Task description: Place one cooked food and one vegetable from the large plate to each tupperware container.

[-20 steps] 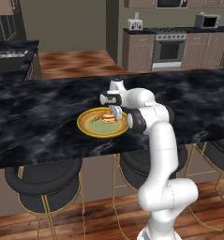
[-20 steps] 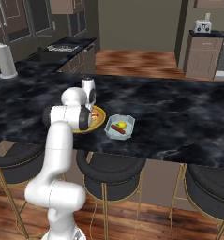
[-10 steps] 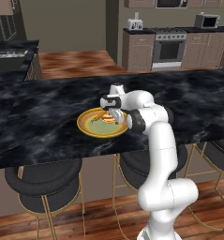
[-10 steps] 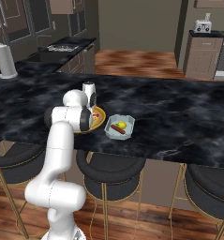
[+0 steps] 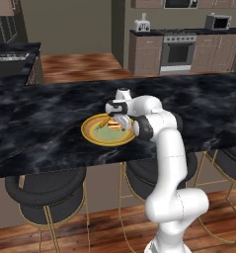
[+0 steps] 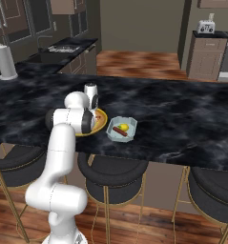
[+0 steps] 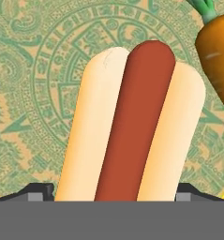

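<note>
On the black marble table (image 5: 50, 128) sits the large plate (image 5: 92, 133), carrying a hot dog (image 7: 132, 122) and carrot (image 7: 219, 56). Jaws straddle the hot dog; grip cannot be told. One tupperware container (image 6: 122, 129) lies beside the plate.

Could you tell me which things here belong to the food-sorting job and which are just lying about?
Part of the job:
large plate
hot dog on it, between the fingertips
carrot beside it
tupperware container, already holding food
gripper

Just lying about:
paper towel roll
toaster
bar stools
</note>
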You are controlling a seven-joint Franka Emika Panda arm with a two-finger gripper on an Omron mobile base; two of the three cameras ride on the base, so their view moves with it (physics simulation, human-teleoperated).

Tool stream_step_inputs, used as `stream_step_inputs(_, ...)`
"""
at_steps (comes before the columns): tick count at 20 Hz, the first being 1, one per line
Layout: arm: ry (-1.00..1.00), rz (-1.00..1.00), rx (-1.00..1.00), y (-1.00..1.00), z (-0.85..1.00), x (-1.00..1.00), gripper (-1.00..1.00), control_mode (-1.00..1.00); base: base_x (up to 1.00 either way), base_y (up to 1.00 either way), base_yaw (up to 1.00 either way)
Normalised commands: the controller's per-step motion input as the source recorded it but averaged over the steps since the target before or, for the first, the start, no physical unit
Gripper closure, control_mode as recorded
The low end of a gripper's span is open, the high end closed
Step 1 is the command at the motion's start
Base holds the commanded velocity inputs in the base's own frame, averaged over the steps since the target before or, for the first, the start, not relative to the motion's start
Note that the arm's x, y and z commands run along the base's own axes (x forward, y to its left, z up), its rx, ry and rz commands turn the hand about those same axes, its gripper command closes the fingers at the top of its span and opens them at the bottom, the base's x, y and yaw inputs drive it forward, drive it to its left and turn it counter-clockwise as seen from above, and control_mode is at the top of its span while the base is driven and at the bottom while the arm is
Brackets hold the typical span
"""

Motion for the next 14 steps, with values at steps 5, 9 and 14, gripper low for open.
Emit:
stream_step_inputs(5, 0.0, 0.04, 0.0, 0.07, -0.01, 0.0, 1.0, -1.0, 0.0, 0.0, 0.0)
stream_step_inputs(9, 0.0, 0.0, -0.05, 0.05, 0.26, -0.17, 1.0, -1.0, 0.0, 0.0, 0.0)
stream_step_inputs(14, 0.0, -0.02, -0.02, 0.0, 0.86, -0.83, 1.0, -1.0, 0.0, 0.0, 0.0)
